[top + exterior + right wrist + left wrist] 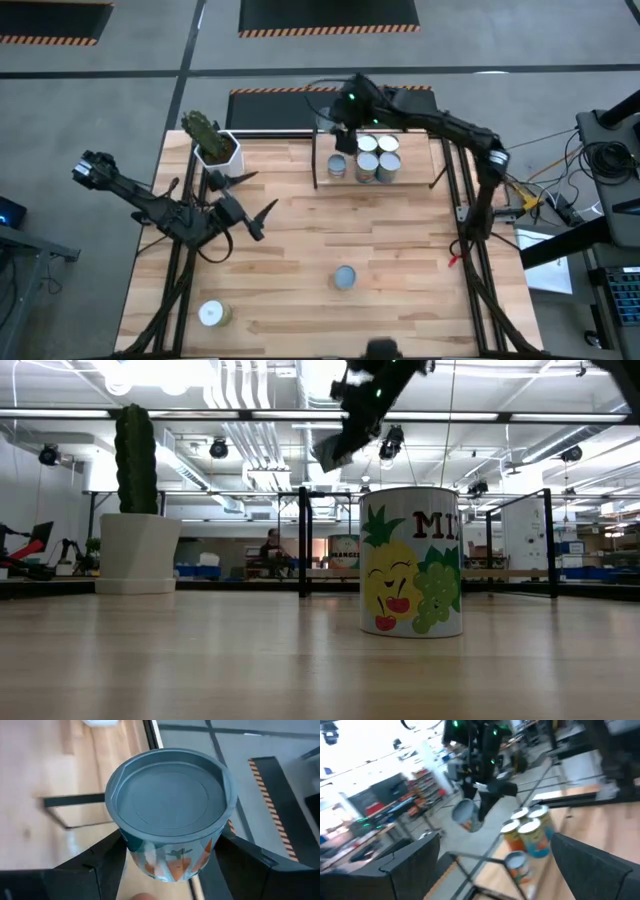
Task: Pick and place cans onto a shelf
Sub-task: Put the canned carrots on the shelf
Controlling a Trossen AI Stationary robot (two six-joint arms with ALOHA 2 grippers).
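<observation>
My right gripper (344, 138) is shut on a can with a blue-grey top and a carrot label (170, 805). It holds the can above the far left corner of the shelf (420, 170). The left wrist view also shows this can (467, 815). Several cans (377, 156) stand on the shelf board. One can (344, 277) stands upright on the table in front; it has a fruit label (412, 560). Another can (212, 314) stands near the table's near left corner. My left gripper (266, 190) is open and empty over the table's left half. My right gripper pinches the can's side wall (127, 851) between its two fingers (95, 865), one on each side, below the top rim. The fingers come from above, pointing down. The can is lifted clear, its top up and a little tilted.
A white hexagonal pot with a cactus (215, 148) stands at the table's far left, beside the shelf. Thin black shelf posts (303, 540) rise at the shelf's corners. Mostly bare tabletop (420, 260) lies between the shelf and the near edge.
</observation>
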